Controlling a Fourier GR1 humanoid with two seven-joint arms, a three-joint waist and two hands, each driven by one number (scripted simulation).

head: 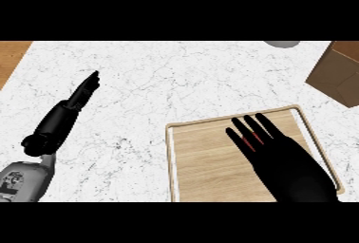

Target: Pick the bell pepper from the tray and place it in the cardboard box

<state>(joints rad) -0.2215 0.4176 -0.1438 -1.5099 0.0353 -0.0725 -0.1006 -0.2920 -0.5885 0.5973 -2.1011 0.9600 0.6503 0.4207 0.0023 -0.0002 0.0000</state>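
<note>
Below, right hand [284, 156] spread flat over wooden tray [203, 161], fingers straight, nothing visibly grasped; thin red slivers of bell pepper [257, 138] visible between fingers, mostly hidden beneath. Left hand [82, 92] extended edge-on above white marble counter [175, 80], well apart from tray, fingers straight, holding nothing. Cardboard box [338, 71] at upper right edge, apart from tray. Grey object [282, 43] at top edge, unidentifiable.
</note>
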